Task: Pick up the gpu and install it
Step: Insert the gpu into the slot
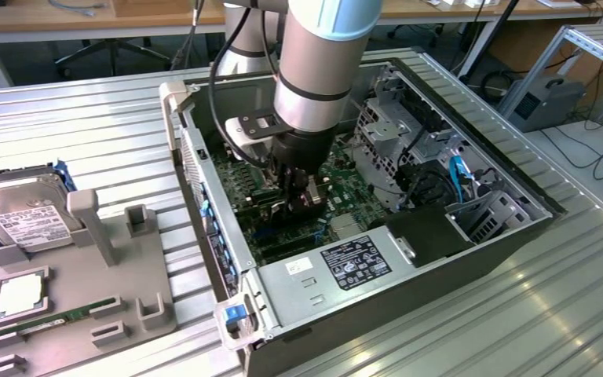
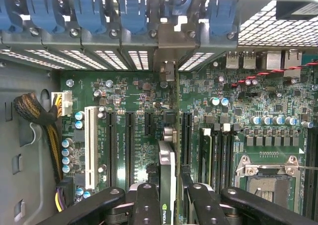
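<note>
1. The gpu (image 2: 167,160) is seen edge-on in the wrist view, upright over the green motherboard (image 2: 139,93), between the dark expansion slots (image 2: 130,140); whether it is seated in a slot cannot be told.
2. The card's metal bracket (image 2: 171,46) is seen at the rear slot openings, beneath the blue retention clips (image 2: 131,11).
3. The gripper (image 2: 167,197) is shown with its jaws clamped on the gpu from both sides.
4. In the exterior view, the gripper (image 1: 299,188) is reached down into the open computer case (image 1: 490,236), which lies on its side on the ribbed metal desk (image 1: 82,126).
5. The power supply (image 1: 349,263), with its label, is seen at the near end of the case.
6. To the exterior view's left, a grey holder (image 1: 123,306) carries a hard drive (image 1: 19,216) and a memory stick (image 1: 40,323).
</note>
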Tool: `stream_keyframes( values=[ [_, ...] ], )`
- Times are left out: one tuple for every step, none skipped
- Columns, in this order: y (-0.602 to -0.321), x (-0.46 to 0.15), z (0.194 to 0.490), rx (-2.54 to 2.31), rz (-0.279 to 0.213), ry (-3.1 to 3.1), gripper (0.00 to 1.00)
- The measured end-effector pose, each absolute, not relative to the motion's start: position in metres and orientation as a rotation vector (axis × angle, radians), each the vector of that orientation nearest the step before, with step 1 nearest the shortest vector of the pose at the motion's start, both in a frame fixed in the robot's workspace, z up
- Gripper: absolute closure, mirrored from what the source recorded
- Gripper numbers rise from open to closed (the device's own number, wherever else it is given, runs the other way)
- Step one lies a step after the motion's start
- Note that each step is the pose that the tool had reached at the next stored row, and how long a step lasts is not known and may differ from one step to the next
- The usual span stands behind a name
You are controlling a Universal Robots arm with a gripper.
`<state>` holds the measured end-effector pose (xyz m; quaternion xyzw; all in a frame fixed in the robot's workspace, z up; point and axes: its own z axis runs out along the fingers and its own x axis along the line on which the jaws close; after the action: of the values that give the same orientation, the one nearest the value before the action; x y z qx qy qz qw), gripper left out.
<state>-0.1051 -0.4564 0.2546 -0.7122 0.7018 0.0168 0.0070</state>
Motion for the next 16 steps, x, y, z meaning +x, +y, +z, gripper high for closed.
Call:
stream_keyframes(
  values=[
    [-0.4563,-0.1051,0.2548,-2.227,0.053,2.195,0.73],
    [-0.4563,-0.1051,0.2555,-2.227,0.053,2.195,0.73],
    [-0.4563,-0.1051,0.2583,-2.227,0.053,2.195,0.73],
    [-0.4563,-0.1051,0.2592,-2.227,0.054,2.195,0.73],
    [-0.4564,-0.1052,0.2589,-2.228,0.053,2.195,0.73],
    [-0.4564,-0.1055,0.2574,-2.228,0.053,2.195,0.73],
    [-0.4564,-0.1065,0.2567,-2.227,0.053,2.194,0.73],
    [-0.4564,-0.1074,0.2564,-2.227,0.053,2.194,0.73],
    [-0.4564,-0.1077,0.2551,-2.226,0.051,2.193,0.73],
    [-0.4564,-0.1079,0.2548,-2.226,0.051,2.193,0.73],
    [-0.4564,-0.1079,0.2547,-2.225,0.051,2.193,0.73],
    [-0.4564,-0.1081,0.2547,-2.226,0.052,2.193,0.73],
    [-0.4564,-0.1081,0.2547,-2.226,0.052,2.193,0.73],
    [-0.4559,-0.1084,0.2537,-2.223,0.056,2.192,0.73],
    [-0.4561,-0.1083,0.2539,-2.223,0.053,2.192,0.67],
    [-0.4563,-0.1081,0.2547,-2.225,0.052,2.193,0.61]
  ],
)
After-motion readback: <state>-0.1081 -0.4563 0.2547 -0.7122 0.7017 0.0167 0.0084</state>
